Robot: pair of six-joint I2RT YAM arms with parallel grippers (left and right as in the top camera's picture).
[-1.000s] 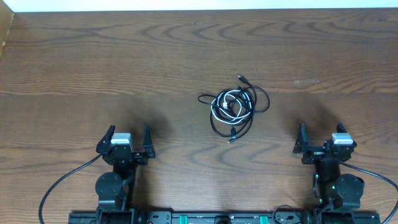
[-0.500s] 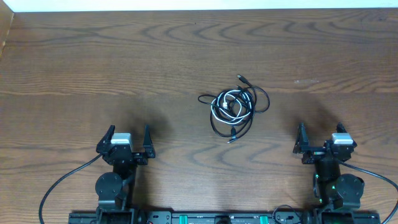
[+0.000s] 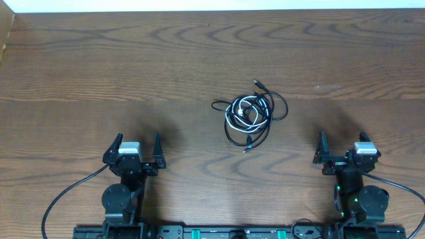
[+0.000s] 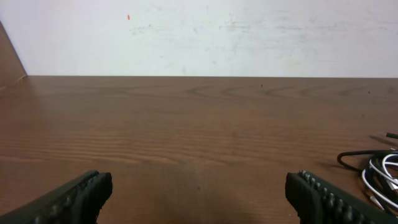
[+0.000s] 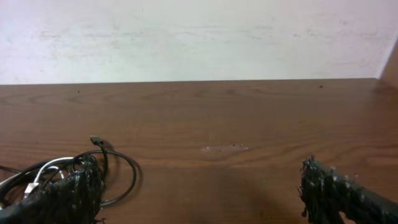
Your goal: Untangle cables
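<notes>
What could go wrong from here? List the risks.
The cables lie in one tight tangle, black and white loops overlapping; a pinch could catch several strands and tighten it.
The left hand and right hand are open, apart from the pile; pulling with one alone may drag the whole bundle.

left tool (image 3: 137,145): jaws wide, empty | right tool (image 3: 342,145): same

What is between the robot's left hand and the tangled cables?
Only bare table lies between the left hand and the cables; the overhead view shows it.
</notes>
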